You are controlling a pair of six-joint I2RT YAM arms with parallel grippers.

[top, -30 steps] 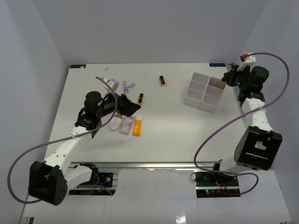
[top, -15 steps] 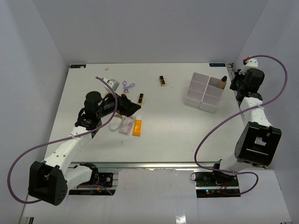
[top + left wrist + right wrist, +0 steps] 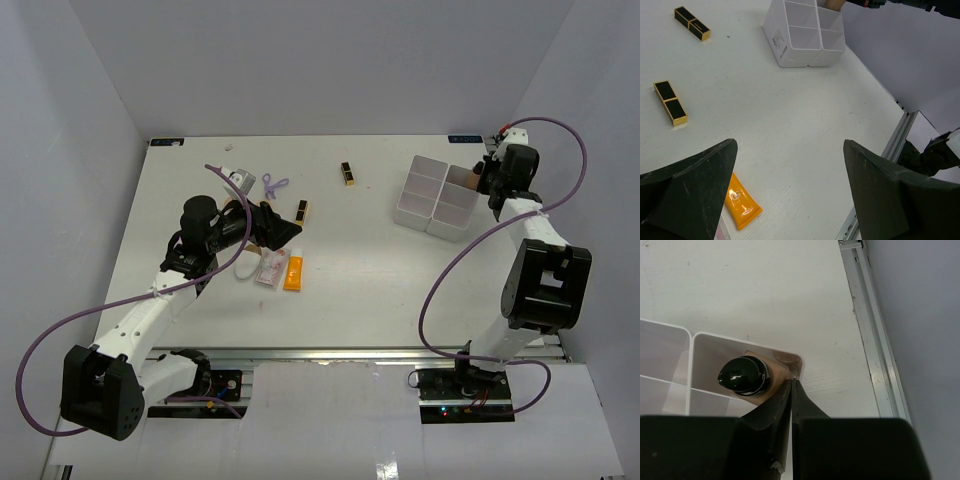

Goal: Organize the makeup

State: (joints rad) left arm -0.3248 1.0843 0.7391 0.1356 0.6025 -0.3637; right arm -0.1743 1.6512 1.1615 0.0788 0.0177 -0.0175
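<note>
A beige bottle (image 3: pixel 745 376) with a black cap stands in the far right compartment of the white tray (image 3: pixel 437 197). My right gripper (image 3: pixel 792 381) is shut and empty, its tips just above that compartment's corner, beside the bottle (image 3: pixel 466 180). My left gripper (image 3: pixel 789 145) hangs wide open above the table and holds nothing. Below its left finger lies the orange tube (image 3: pixel 741 204), next to the pink packet (image 3: pixel 270 270) and a white oval (image 3: pixel 243 268). Two black-gold lipstick tubes (image 3: pixel 347 173) (image 3: pixel 301 210) and the purple looped tool (image 3: pixel 274 184) lie farther back.
The tray's other compartments (image 3: pixel 805 32) look empty from the left wrist view. A metal rail (image 3: pixel 875 340) marks the table's right edge close to the tray. White walls enclose the table at the left, back and right.
My right gripper has shut fully and come down, turning, to just above the tray's far right corner. The bottle stays in the compartment. The left arm has not moved.
</note>
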